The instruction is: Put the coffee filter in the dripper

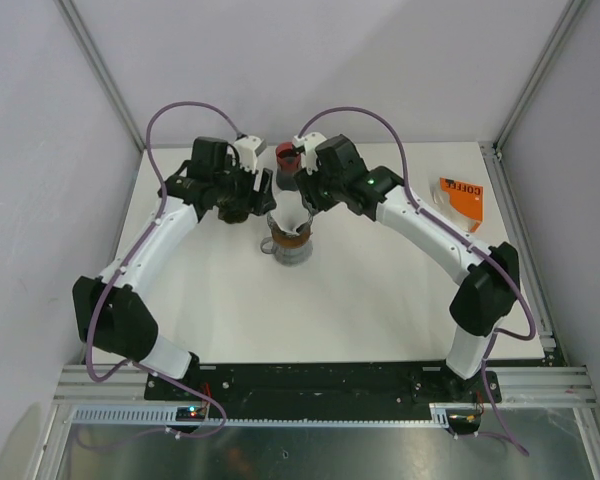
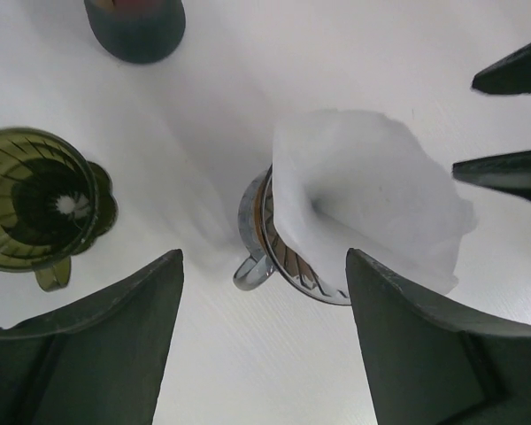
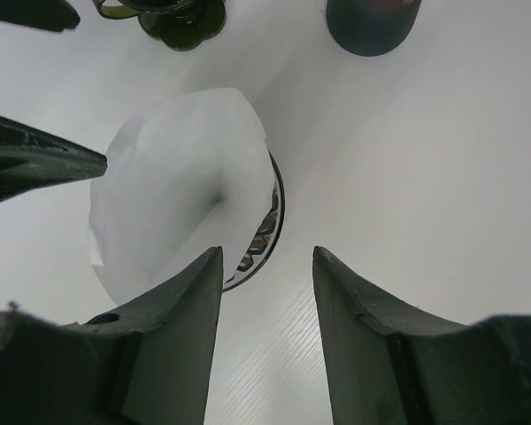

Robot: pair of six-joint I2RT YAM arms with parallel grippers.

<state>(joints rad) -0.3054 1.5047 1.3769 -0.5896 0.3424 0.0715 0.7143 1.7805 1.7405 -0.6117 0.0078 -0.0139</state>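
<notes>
- Looks almost done: coffee filter [image 2: 363, 195] in the dripper [image 2: 274, 252] in the middle of the desk [image 1: 380, 300], poking up crooked.
- Maybe needs a push down flat.
- Left hand [image 2: 264, 257] wide apart, holding nothing, just above it.
- Right hand [image 3: 267, 252] apart too, empty, touching nothing.

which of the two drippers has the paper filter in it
The clear dripper with the grey handle: the white filter stands in it, sticking up above the rim. The green dripper beside it is empty, its ribbed inside bare.
</notes>
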